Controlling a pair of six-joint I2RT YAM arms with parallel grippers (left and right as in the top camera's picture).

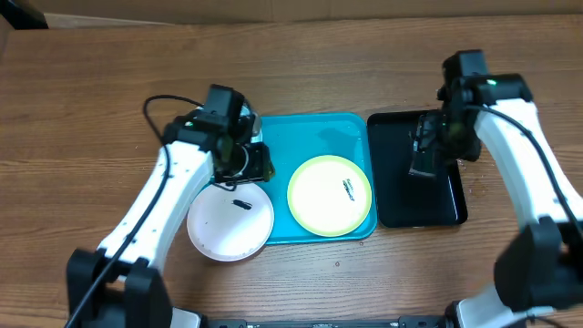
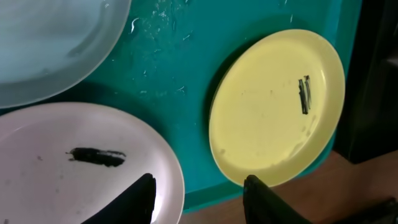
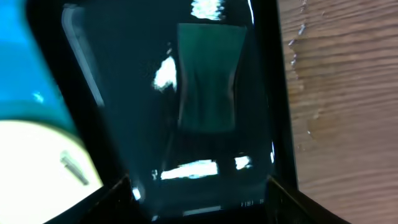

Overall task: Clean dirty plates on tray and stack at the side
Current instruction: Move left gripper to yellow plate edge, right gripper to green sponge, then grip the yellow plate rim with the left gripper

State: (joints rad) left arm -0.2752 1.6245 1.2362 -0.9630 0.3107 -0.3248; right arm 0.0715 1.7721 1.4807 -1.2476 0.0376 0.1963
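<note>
Dead centre, your turquoise tray (image 1: 314, 128) carries the yellow-green plate (image 1: 330, 195) on its right half. The white plate (image 1: 230, 221) overhangs its left front corner, with the light blue plate (image 2: 50, 43) behind it. To the right, the black tray (image 1: 392, 205) holds a dark green pad (image 3: 208, 78), just ahead of your right gripper (image 3: 199, 199), its long axis pointing away. Both that and your left gripper (image 2: 199, 199) stand spread and hold nothing; the left hangs over the white plate's rim.
</note>
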